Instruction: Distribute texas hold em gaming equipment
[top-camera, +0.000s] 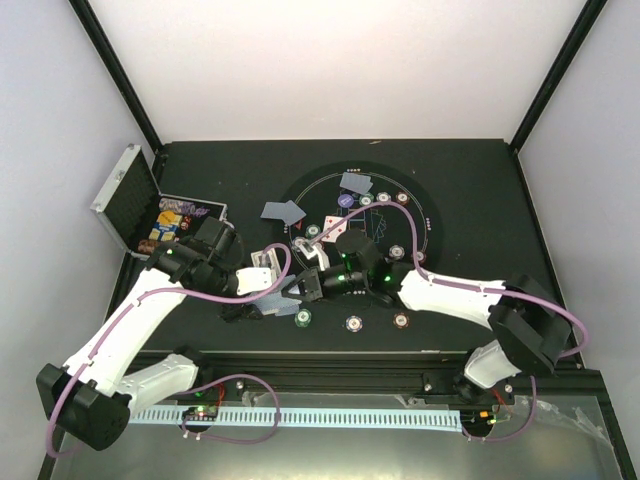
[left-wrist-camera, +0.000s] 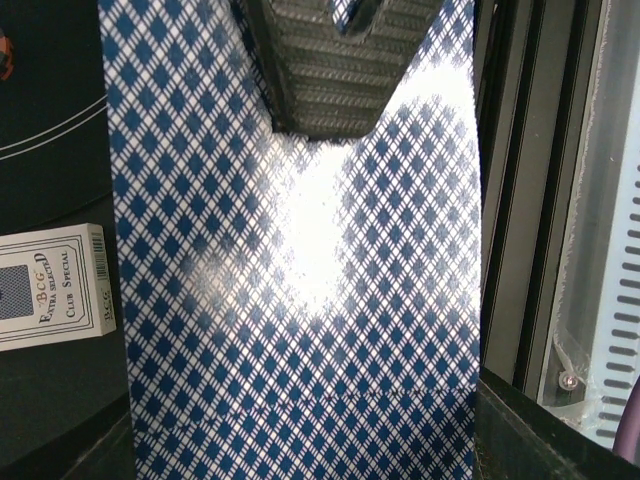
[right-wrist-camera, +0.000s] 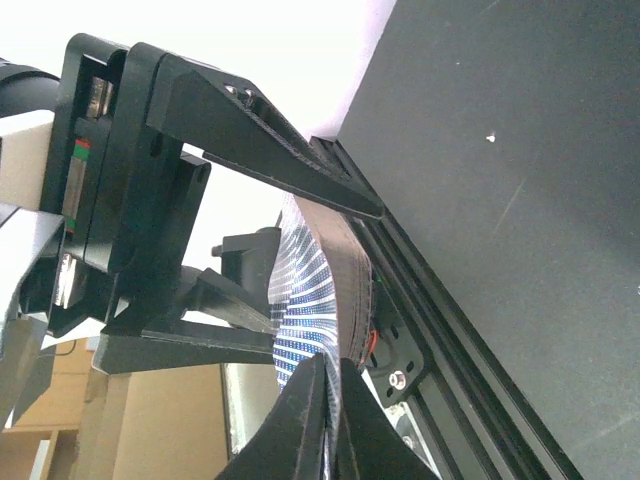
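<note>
- Gripping the deck of playing cards (right-wrist-camera: 352, 268), the left gripper (right-wrist-camera: 322, 280) is clamped with one finger on each side; the deck bows between them, near the front edge of the table (top-camera: 470, 180)
- right gripper (right-wrist-camera: 327, 385) narrowed to a pinch on the edge of the outer card (left-wrist-camera: 300, 330); one card or several, cannot tell; its ridged finger (left-wrist-camera: 330, 70) lies over the blue-and-white diamond back
- card box (left-wrist-camera: 50, 285) flat on the table beside the deck; reads "BCG", "Extra Selected", "Club Special"; its left part cut off by the frame
- mat (top-camera: 420, 215), round, black, white-lined, beyond the grippers; poker chips (top-camera: 353, 322) spaced along its near rim, more on the far side; loose cards (top-camera: 283, 212) face down at its far left; red triangle marker (top-camera: 330, 222) at its left edge
- silver case (top-camera: 125, 200) open at the far left; contents show as specks of colour only, nothing readable
- hidden or unclear: card faces; the left gripper's own fingertips in its wrist view, behind the card; the mat's printing, too small to read
</note>
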